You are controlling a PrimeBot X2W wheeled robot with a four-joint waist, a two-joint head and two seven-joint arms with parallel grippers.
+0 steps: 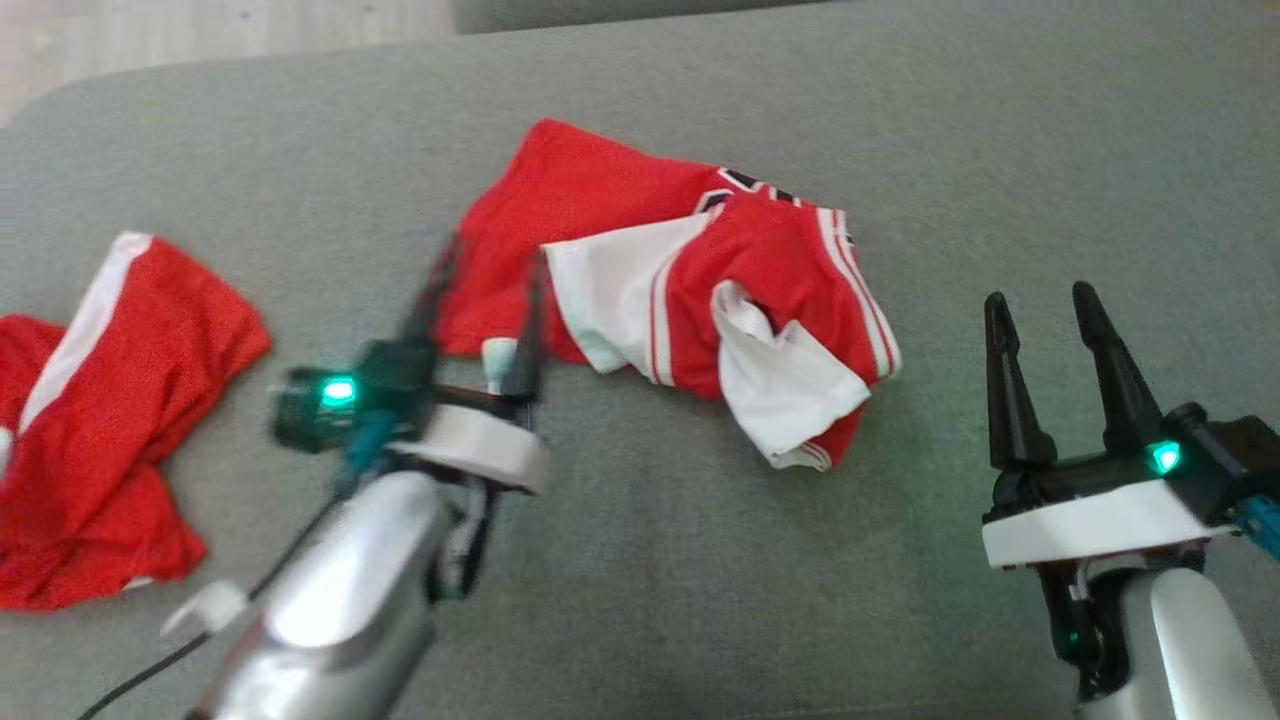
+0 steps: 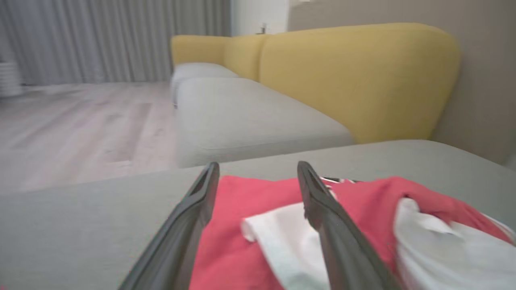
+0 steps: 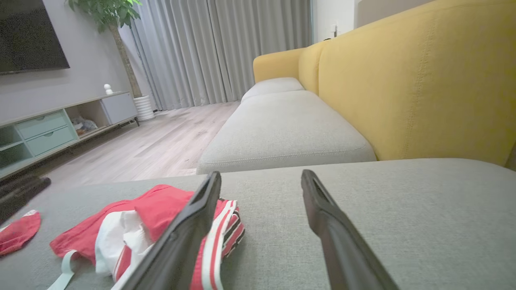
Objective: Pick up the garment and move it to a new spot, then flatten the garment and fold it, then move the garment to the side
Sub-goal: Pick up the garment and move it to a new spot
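Head view is showing the garment (image 1: 690, 290), a red and white jersey, lying crumpled near the middle of a grey cushion (image 1: 700, 600). Its red body is spreading toward the left and far side, while a white sleeve and striped edges are bunching at its near right.

The left gripper (image 1: 492, 258) is reaching in at the garment's left edge, its two dark fingers standing apart with nothing pinched between them. This arm is looking blurred, and I cannot tell whether the fingertips are touching the cloth. In the left wrist view the same fingers are pointing over the red cloth and a white fold, with a clear gap from finger to finger.

The right gripper (image 1: 1040, 297) is hanging over bare cushion to the right of the garment, well apart from it. Its fingers are also standing wide with nothing in them.

A second garment (image 1: 110, 420), red with a white stripe, is lying rumpled at the left edge of the cushion, apart from the first.

In the right wrist view a yellow sofa back (image 3: 403, 80) is rising on the right beyond the cushion. A wooden floor (image 3: 153, 141) is stretching away toward grey curtains (image 3: 221, 48).
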